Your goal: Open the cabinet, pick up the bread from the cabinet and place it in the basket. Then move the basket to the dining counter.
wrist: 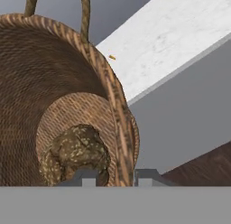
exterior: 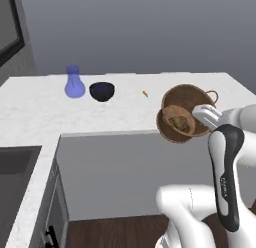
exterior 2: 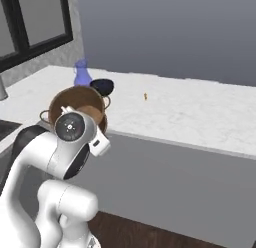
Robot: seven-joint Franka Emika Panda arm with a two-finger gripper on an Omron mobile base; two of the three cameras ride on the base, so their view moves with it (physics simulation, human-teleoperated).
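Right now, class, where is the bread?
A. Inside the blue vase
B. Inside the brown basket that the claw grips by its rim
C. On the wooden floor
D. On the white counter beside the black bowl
B: the hand view shows the bread lying at the bottom of the tilted basket, whose rim sits between the fingers of the claw.

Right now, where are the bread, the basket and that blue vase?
bread (wrist: 76, 151): hand view, its speckled top, inside the basket.
basket (exterior: 186, 95): left base view, inner wall below the far rim.
blue vase (exterior: 74, 87): left base view, its round belly.
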